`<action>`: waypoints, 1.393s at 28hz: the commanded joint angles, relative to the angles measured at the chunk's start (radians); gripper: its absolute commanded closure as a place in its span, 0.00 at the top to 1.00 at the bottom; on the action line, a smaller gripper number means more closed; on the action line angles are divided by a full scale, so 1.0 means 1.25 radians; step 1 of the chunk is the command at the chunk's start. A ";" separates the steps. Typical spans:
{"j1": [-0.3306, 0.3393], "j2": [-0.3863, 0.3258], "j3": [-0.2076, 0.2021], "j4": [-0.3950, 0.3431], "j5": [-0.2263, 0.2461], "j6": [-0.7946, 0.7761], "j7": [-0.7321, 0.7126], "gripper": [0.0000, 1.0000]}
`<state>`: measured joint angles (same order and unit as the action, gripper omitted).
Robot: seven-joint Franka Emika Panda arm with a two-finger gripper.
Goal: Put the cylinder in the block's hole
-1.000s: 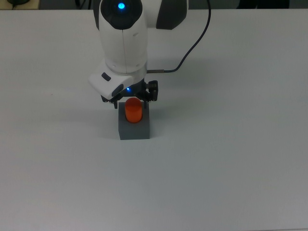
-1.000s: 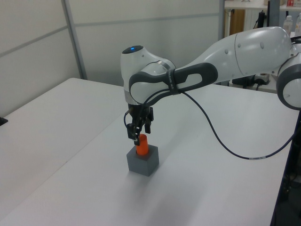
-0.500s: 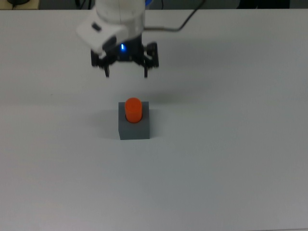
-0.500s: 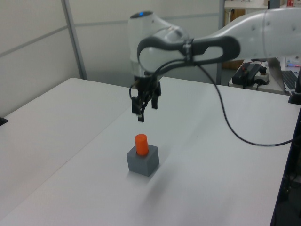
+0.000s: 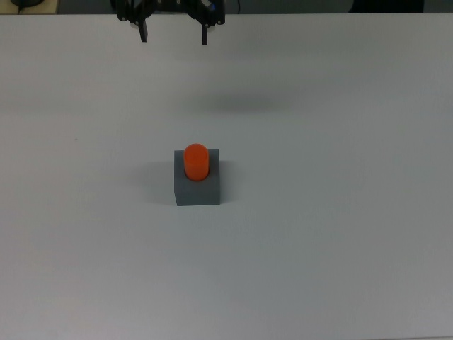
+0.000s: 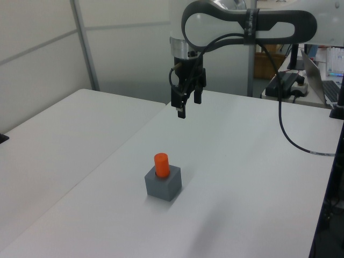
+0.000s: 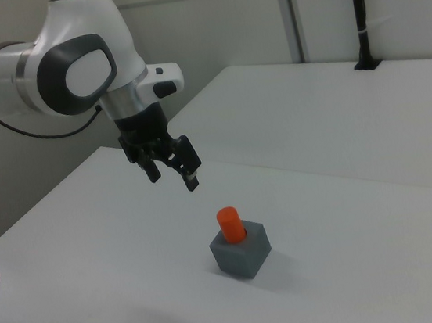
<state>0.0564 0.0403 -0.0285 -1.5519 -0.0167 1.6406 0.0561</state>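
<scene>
Surface (image 5: 340,248): white, matte, fills the top view and carries the task's things. A seam runs along it in the left view.

Arm (image 7: 71,69): white with dark grey joint covers, enters from the right view's left and from the left view's upper right. A black cable (image 6: 285,134) hangs from it in a loop in the left view.

Claw (image 7: 171,170): black, raised well above the surface, holding nothing. Its two fingers stand spread apart with clear space between them; in the top view only the two fingertips (image 5: 144,34) show at the upper edge. The claw is well apart from the block, up and toward the top view's top; in the right view it hangs above and to the left of the block.

Block (image 5: 197,188): dark grey cube, standing flat on the surface near the middle of the top view. A soft shadow lies on the surface beyond it.

Cylinder (image 5: 196,161): bright orange, rounded top, upright. Its lower end sits in the hole on the block's top face; its upper part stands out above the block. The hole itself is covered by the cylinder, so its rim cannot be made out. Nothing else touches the cylinder.
</scene>
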 commanded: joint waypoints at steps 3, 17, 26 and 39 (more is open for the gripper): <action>0.008 -0.014 -0.005 -0.032 -0.012 0.005 0.015 1.00; 0.006 -0.014 -0.005 -0.048 -0.011 0.023 0.015 1.00; -0.007 -0.014 -0.005 -0.046 -0.009 0.026 0.015 1.00; -0.007 -0.013 -0.005 -0.047 -0.005 0.028 0.015 1.00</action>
<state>0.0441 0.0395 -0.0320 -1.5880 -0.0167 1.6472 0.0604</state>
